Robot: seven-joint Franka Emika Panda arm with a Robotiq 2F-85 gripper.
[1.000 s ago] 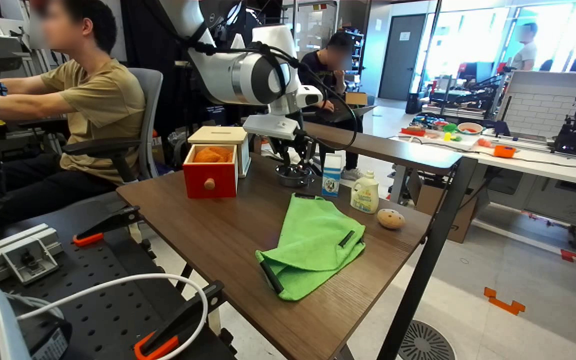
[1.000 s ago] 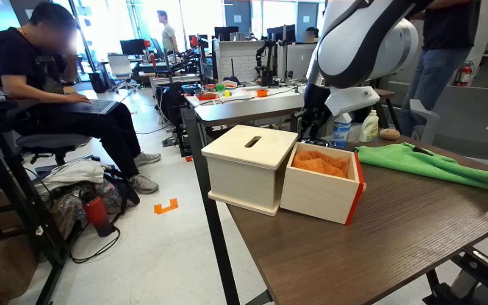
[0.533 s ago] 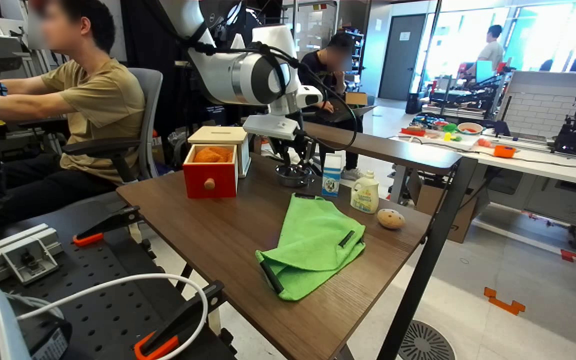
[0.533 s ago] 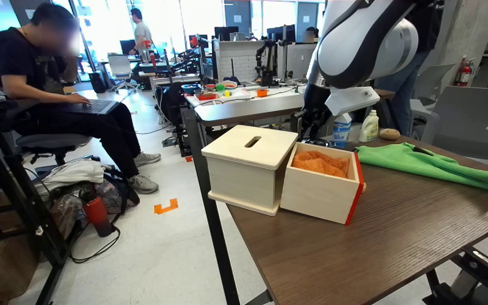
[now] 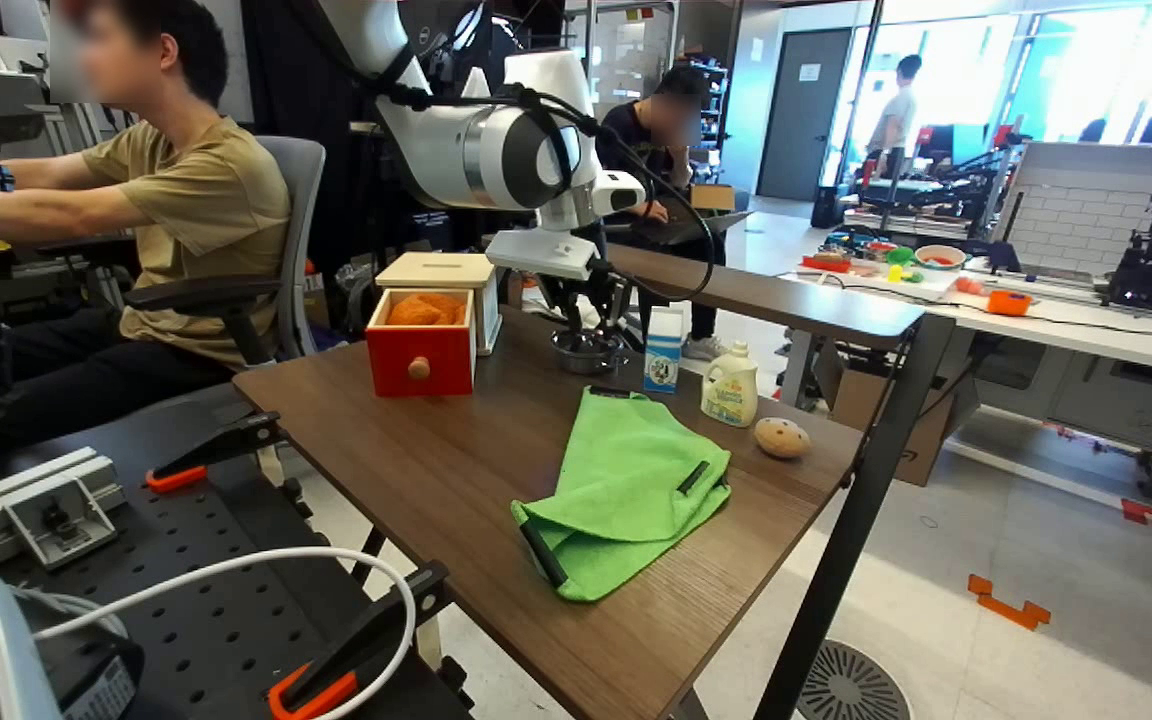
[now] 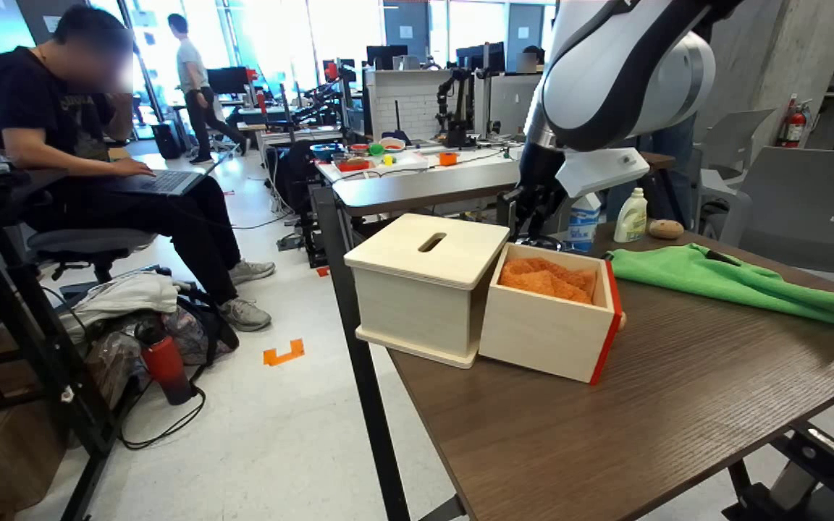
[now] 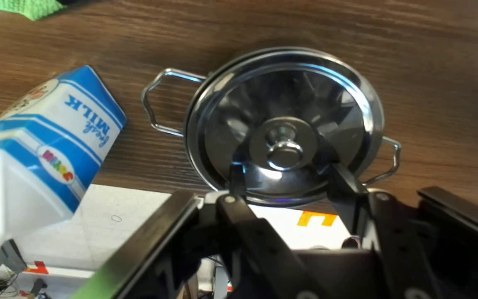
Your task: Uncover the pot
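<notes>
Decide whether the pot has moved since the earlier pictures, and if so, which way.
No, no visible shift either way: in an exterior view, the pot stands at the same spot on the table, beside the milk carton.

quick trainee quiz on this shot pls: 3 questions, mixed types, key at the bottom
1. Multiple choice: where is the lid?
(a) on the pot
(b) on the green cloth
(c) in the red-fronted box
2. True or false: the gripper stands open over the lid.
3. Fill in the missing word: in the wrist view, the blue-and-white carton beside the pot reads "fresh ____".

Key: 1. (a); 2. true; 3. MILK
</notes>
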